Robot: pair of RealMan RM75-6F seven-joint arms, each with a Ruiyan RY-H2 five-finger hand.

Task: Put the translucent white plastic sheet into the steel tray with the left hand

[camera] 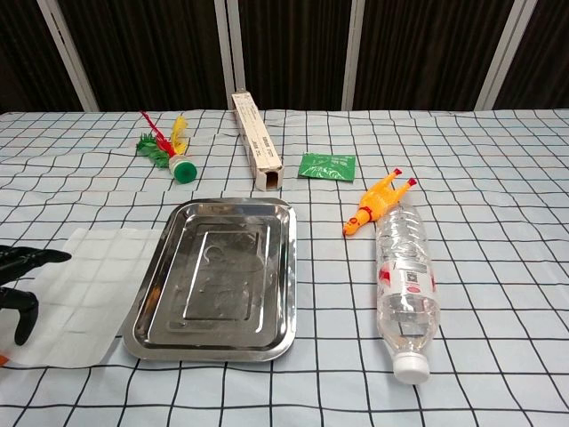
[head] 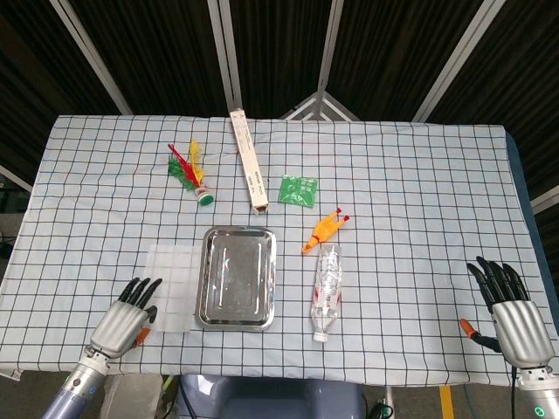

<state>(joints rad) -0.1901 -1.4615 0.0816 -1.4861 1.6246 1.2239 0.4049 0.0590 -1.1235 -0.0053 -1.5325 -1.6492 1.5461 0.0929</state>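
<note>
The translucent white plastic sheet (head: 173, 286) (camera: 84, 291) lies flat on the checked cloth, just left of the steel tray (head: 238, 279) (camera: 178, 324), which holds nothing. My left hand (head: 127, 318) (camera: 20, 283) hovers at the sheet's near-left corner with its fingers half curled, their dark tips over the sheet's edge and nothing in its grasp. Far to the right my right hand (head: 511, 312) hovers open near the table's front right corner, seen only in the head view.
A clear plastic bottle (head: 327, 291) lies right of the tray, with a yellow rubber chicken (head: 324, 230) beyond it. Further back sit a green packet (head: 298, 190), a long cardboard box (head: 248, 161) and a feathered shuttlecock (head: 189, 170).
</note>
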